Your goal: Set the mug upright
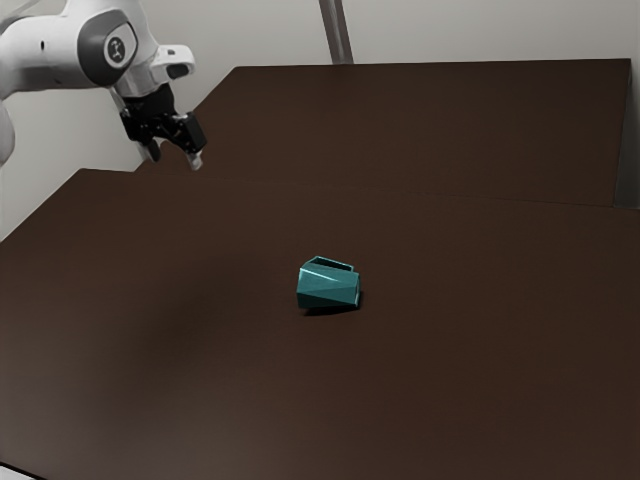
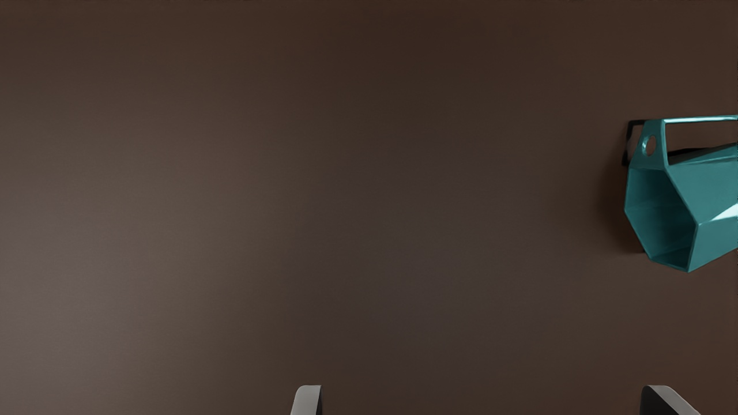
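Teal mug (image 2: 706, 190) runs off the wrist view's edge.

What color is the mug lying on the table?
The shiny, many-sided mug is teal, best seen in the wrist view.

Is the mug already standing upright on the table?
No, the mug lies on its side on the table, its open mouth facing sideways in the wrist view.
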Controlling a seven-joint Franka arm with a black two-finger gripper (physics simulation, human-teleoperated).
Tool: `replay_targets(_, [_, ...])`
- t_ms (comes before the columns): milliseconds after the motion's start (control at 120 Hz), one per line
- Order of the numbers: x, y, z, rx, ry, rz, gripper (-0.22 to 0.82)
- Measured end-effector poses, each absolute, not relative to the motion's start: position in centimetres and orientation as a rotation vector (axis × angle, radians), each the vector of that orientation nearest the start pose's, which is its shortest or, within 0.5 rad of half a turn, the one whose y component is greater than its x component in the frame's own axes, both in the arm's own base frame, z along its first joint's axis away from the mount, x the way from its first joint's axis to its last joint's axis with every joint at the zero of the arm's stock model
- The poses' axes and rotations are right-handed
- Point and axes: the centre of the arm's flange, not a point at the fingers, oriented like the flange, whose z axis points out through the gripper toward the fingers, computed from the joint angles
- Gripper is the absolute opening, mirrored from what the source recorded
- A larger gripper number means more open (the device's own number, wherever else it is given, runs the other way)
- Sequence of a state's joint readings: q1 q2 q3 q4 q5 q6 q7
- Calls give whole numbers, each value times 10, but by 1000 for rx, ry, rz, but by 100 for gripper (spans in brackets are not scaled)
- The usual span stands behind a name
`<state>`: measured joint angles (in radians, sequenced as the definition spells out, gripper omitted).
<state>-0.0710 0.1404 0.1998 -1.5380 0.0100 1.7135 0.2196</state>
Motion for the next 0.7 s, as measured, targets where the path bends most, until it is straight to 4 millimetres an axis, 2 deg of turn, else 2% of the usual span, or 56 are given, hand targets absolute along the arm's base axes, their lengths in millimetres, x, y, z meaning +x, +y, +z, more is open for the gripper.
replay_targets(158, [598,77,579,-3101,133,-93,60])
replay_targets(342, [549,82,563,-3136,121,-140,60])
replay_targets(392, [528,88,553,-3147,106,-172,60])
replay_targets(442, [506,106,537,-3161,57,-210,60])
replay_targets(517, [488,128,512,-3203,-7,-282,60])
replay_targets(608, [474,146,480,-3300,-76,-403,60])
replay_targets(700, [469,161,463,-3356,-95,-538,60])
